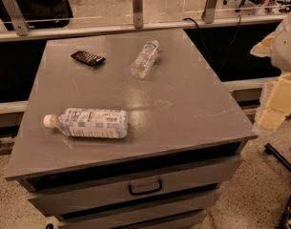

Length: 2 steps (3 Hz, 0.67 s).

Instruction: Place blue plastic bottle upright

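Observation:
The blue plastic bottle (91, 123) lies on its side near the front left of the grey cabinet top (183, 113). Its white cap (49, 120) points left, and its pale blue-and-white label faces up. My gripper is in view. Its white and pale yellow shape shows at the right edge, off the cabinet and well away from the bottle.
A smaller clear bottle (145, 58) lies on its side at the back middle. A black packet (88, 58) lies at the back left. The cabinet has drawers with a dark handle (145, 187) in front. A glass railing (135, 13) runs behind.

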{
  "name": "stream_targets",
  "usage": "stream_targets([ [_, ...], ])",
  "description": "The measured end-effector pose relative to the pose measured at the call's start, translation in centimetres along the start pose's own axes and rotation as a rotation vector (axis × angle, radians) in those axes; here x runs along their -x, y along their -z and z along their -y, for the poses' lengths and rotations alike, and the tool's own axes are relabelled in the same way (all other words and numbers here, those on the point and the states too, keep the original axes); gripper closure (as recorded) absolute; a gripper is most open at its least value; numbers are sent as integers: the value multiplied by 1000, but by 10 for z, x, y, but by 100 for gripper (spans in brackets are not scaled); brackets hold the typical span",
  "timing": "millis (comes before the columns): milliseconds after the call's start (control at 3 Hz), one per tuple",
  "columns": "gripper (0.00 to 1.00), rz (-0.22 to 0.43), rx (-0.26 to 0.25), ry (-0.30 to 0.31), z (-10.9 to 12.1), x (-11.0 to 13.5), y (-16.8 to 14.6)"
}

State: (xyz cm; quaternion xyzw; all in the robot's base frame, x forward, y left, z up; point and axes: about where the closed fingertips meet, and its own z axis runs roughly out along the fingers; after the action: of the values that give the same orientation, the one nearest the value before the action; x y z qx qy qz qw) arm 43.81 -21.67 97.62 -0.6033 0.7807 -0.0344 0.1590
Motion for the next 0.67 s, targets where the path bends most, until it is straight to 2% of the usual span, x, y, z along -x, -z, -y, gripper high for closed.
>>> stream_targets([
  [333, 0, 0, 0, 0, 0, 0, 0],
  [667, 0, 7, -3, 20, 4, 11, -3],
])
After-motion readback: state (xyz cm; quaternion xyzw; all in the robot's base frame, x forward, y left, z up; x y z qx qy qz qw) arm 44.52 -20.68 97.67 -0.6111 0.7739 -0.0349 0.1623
